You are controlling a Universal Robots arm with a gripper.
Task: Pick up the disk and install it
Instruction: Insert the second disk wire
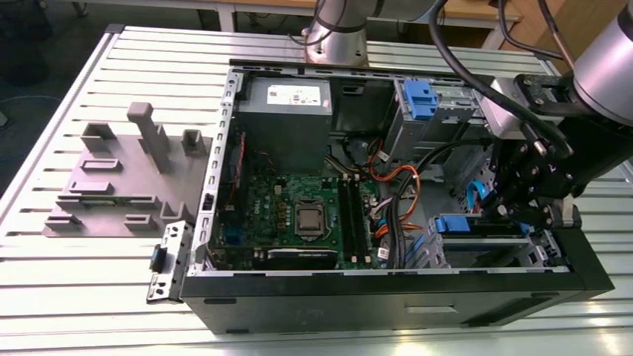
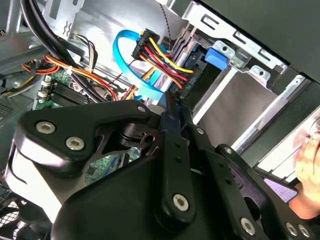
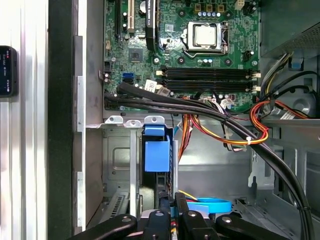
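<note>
inside the open computer case, the gripper hangs beside the drive cage, its fingers nearly together; the disk sits slotted in that cage, blue carrier outward.

The claw is matt black metal with bright screw heads. The computer case is smooth dark sheet metal, its drive cage bare grey steel. The carrier latch is glossy blue plastic. The tabletop is ribbed pale aluminium.
</note>
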